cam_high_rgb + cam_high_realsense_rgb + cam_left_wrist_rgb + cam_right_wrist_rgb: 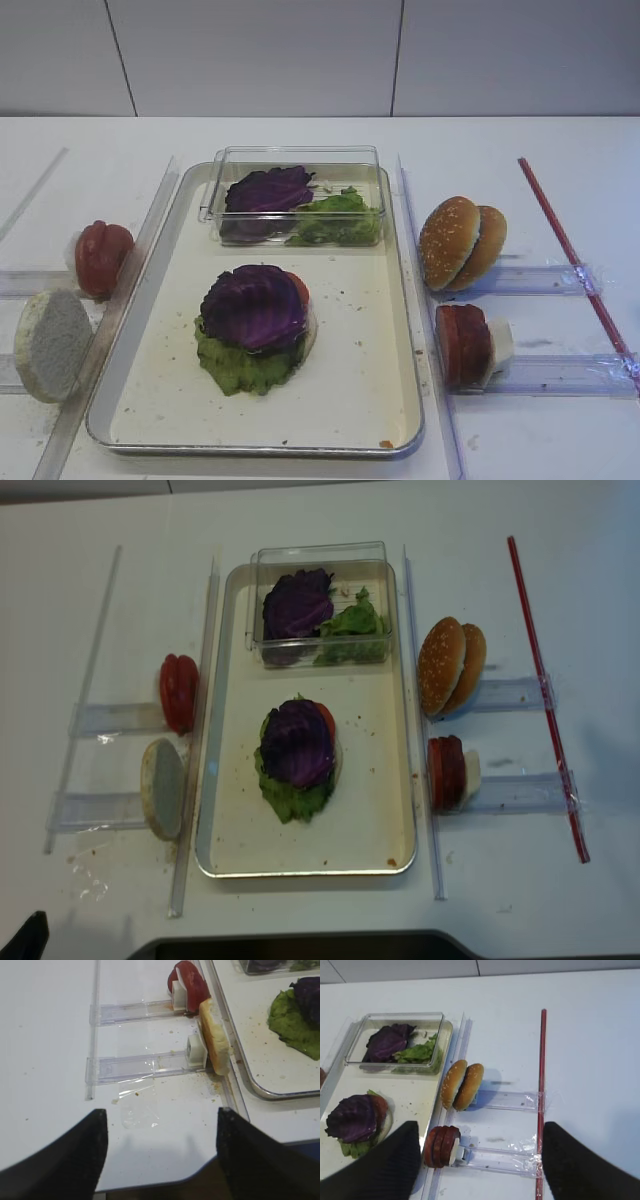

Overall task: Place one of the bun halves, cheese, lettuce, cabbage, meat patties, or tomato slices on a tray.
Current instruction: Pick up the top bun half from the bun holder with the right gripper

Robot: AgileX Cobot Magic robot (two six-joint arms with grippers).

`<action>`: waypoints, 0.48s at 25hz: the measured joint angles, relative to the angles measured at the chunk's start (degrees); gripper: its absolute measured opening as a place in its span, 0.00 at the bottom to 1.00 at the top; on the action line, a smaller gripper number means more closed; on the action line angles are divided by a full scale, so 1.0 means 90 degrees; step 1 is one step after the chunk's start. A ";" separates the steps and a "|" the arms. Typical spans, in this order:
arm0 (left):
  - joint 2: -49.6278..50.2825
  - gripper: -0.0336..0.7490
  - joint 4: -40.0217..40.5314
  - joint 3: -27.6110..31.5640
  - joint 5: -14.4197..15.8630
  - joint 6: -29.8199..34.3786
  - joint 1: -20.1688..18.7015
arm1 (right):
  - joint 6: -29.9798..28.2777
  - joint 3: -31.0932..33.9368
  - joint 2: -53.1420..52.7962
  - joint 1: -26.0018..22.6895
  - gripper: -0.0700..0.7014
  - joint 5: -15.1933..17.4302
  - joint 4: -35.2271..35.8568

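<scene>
Exterior high view: the tray [400, 300] lies at the centre of the white table [520, 140]. On its floor sits a stack with a pale bun half at the bottom, lettuce above it and a cabbage leaf [254, 305] on top; a red slice [299, 288] shows at the stack's right edge. A clear plastic box [290, 165] at the far end of the tray holds more purple cabbage and green lettuce.

Right of the tray, the bun halves [460, 243] stand on edge, two sesame tops leaning against each other beside a clear holder [540, 280]. Nearer, a set of dark red slices [462, 345] stands on edge at a second holder. A red strip [570, 255] lies on the table further right.

Left of the tray, a red tomato piece [102, 257] and a pale flat bun half [52, 343] stand on edge.

Right wrist view: the right hand [477, 1165] hangs over the table, fingers [385, 1170] spread apart and grasping nothing. Left wrist view: the left hand [160, 1155] is likewise released, fingers [60, 1160] apart above bare table.
</scene>
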 joint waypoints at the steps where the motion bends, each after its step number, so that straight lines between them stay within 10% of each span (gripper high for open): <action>1: 0.0000 0.59 0.0000 0.0000 0.0000 0.0000 0.0000 | -0.0012 -0.0077 0.0174 0.0000 0.76 0.0117 0.0015; 12: 0.0000 0.59 0.0000 0.0000 0.0000 0.0000 0.0000 | -0.0514 -0.0288 0.1800 0.0000 0.66 0.0464 0.1187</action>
